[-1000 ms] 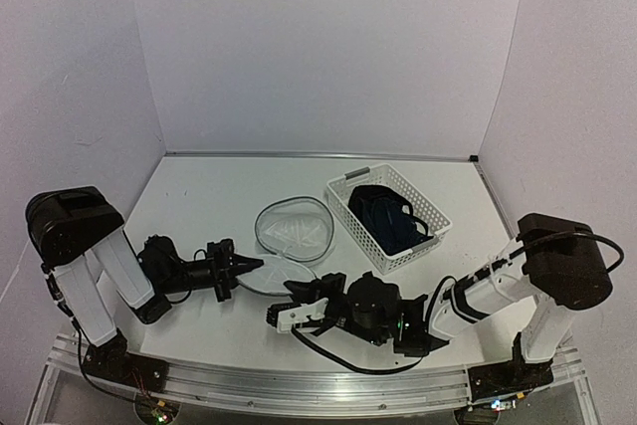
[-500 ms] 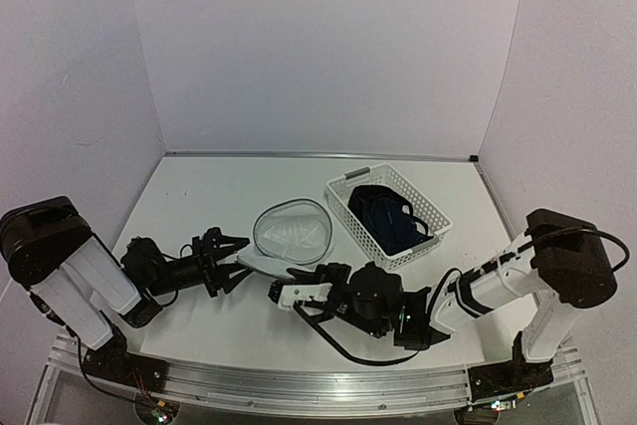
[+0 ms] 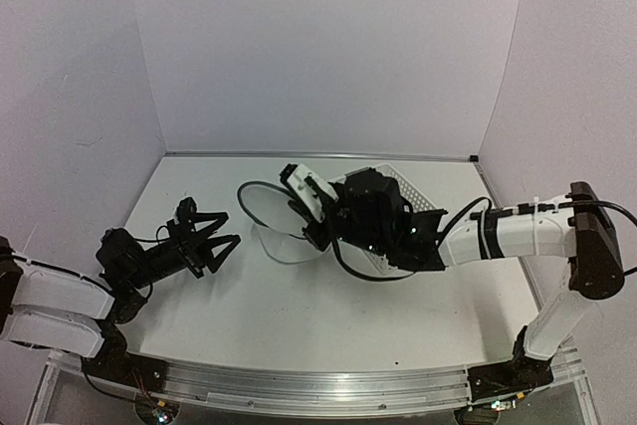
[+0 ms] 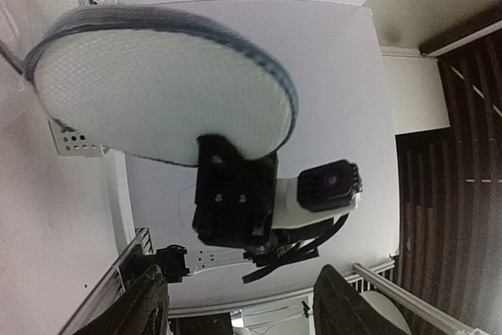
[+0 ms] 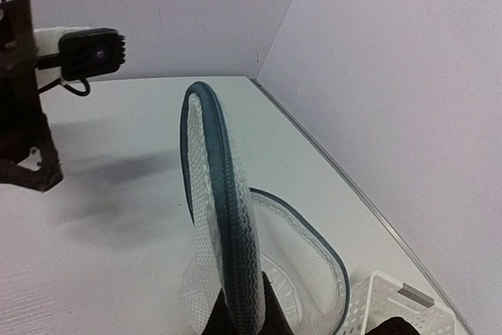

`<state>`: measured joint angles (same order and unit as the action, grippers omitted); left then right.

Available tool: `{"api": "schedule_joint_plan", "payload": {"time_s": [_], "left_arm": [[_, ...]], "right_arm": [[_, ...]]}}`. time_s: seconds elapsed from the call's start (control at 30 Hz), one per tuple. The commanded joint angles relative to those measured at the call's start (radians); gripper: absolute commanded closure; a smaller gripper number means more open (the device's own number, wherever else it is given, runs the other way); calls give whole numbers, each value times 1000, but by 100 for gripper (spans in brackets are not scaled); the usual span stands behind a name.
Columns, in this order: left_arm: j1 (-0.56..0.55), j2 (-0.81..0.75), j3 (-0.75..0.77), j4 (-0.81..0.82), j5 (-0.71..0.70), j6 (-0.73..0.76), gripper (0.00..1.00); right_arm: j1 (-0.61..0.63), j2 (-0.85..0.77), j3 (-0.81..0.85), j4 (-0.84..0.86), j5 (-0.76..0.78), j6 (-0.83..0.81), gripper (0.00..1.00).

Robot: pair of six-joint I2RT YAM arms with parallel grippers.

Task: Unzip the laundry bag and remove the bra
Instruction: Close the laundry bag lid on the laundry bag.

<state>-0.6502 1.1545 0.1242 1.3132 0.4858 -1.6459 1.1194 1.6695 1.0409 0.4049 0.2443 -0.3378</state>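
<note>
**Up goes the laundry bag (image 3: pixel 284 244), and the left gripper (image 3: pixel 227 229) lets go**

Clenched on the bag's dark rim, the right gripper (image 5: pixel 239 315) has swung up and back toward the white basket (image 3: pixel 423 196). The bag now hangs tilted above the table (image 3: pixel 299 335), its two rims parted. The left gripper has drawn back to the left, its fingers spread with nothing between them, well apart from the bag. The right arm hides most of the basket, so the bra cannot be made out
</note>
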Motion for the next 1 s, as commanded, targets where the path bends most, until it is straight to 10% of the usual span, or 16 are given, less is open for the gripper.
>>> {"api": "schedule_joint_plan", "payload": {"time_s": [0.0,0.37,0.97], "left_arm": [[10,-117,76,-302,-10,175,36],[27,-278,197,-677,-19,375,35],[29,-246,235,-714,-8,415,35]], "right_arm": [[-68,-2,142,-205,-155,238,100],[-196,126,336,-395,-519,673,100],[-336,341,356,-355,-663,962,94]]}}
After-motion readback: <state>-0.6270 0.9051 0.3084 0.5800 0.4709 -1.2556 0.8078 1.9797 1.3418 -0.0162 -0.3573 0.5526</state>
